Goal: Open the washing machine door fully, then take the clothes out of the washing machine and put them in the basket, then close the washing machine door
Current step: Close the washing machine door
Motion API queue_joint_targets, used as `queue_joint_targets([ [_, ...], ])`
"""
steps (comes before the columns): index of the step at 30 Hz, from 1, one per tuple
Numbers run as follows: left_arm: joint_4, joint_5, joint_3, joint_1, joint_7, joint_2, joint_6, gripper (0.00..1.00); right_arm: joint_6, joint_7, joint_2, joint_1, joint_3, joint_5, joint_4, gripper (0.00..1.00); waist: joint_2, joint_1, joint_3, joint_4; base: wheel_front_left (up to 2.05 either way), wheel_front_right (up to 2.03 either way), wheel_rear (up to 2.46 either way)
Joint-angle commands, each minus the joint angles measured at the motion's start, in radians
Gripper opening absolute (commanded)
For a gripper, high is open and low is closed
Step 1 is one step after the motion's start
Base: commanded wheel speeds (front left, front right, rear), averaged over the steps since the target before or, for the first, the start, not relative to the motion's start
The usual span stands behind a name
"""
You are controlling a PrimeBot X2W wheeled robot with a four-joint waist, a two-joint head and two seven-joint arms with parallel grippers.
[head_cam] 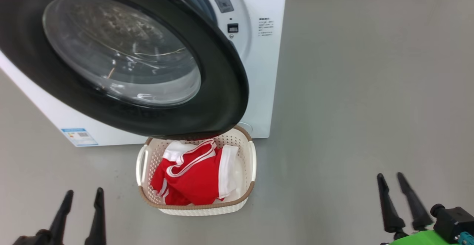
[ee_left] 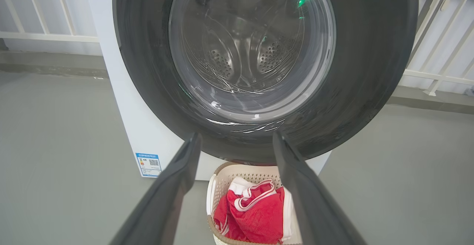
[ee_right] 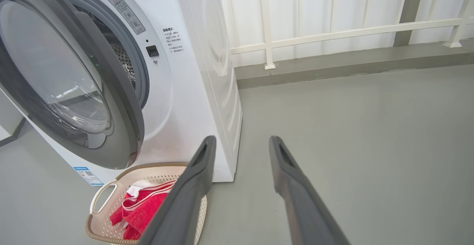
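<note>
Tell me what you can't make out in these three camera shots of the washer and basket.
- Drum contents: head view, the washing machine door covers most of the opening; left wrist view, glass glare blurs it.
- Basket far end: head view, under the door's rim.
- Basket floor: all views, covered by the clothes.
- Printed labels: too small to read.

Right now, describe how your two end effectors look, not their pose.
The left end effector and right end effector each have two long, slim fingers tapering to points, black in the head view. Close up, the right one's fingers look matt dark grey with a narrow recess near each tip. Beside the right one's base sit a black block and a bright green cover.
</note>
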Motion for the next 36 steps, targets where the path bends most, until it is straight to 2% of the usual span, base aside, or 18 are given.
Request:
queue_joint_targets([
  [1,-0.026,0.016,0.027,-0.018,-0.009,0.0,-0.005,1.0,0.008,-0.006,-0.014,-0.017,0.037,0.008,-0.021,0.0,-0.0001,0.0,0.001,0.021,0.0,0.0,0.0],
  [9,-0.023,0.025,-0.001,-0.037,-0.009,-0.041,-0.005,1.0,0.008,-0.006,-0.014,-0.097,0.122,0.006,0.009,0.0,-0.0001,0.0,0.02,0.084,0.0,0.0,0.0],
  [24,0.0,0.003,-0.068,-0.096,-0.009,-0.082,-0.005,1.0,0.008,-0.006,-0.024,-0.423,0.308,0.018,0.089,0.0,-0.0001,0.0,0.091,0.216,0.0,0.0,0.0],
  [36,0.013,-0.031,-0.123,-0.166,-0.009,-0.097,-0.005,1.0,0.008,-0.006,-0.035,-0.561,0.286,0.007,0.13,0.0,-0.0001,0.0,0.181,0.3,0.0,0.0,0.0],
])
